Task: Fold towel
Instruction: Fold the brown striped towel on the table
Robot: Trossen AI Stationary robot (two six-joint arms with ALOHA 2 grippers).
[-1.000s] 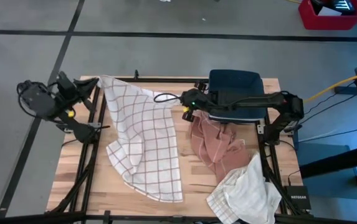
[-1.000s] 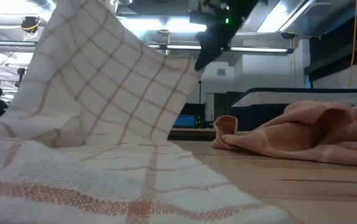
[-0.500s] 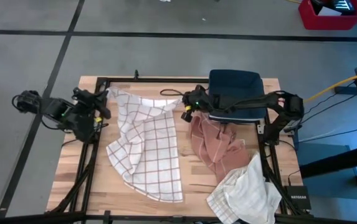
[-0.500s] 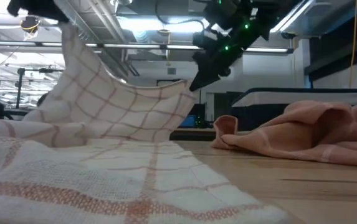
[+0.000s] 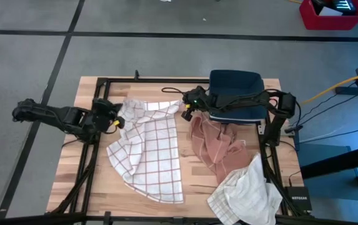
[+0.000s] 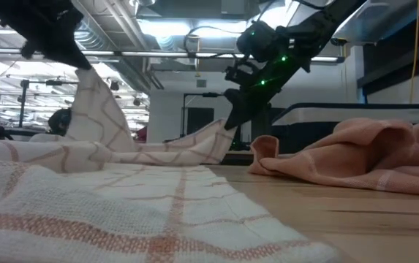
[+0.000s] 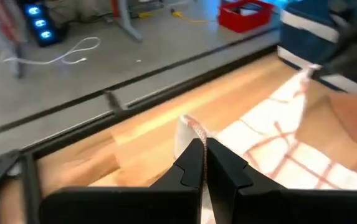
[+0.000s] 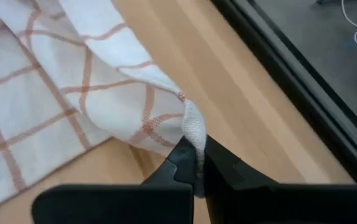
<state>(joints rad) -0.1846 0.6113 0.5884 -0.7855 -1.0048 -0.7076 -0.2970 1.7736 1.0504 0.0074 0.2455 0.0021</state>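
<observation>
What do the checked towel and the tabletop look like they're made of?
Checked towel: seemingly woven cotton, matte, since a coarse weave shows in the low view and it drapes softly from both end effectors, left and right. Tabletop: pale wood planks, smooth and slightly glossy, with visible grain.

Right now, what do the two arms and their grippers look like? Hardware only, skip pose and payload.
Both arms are dark, near-black jointed links. The left gripper has two slim, wedge-shaped black fingers; there is a yellow spot near its wrist in the high view. The right gripper has the same black tapered fingers, with green lights glowing at its wrist and a thin black cable looping off it.
</observation>
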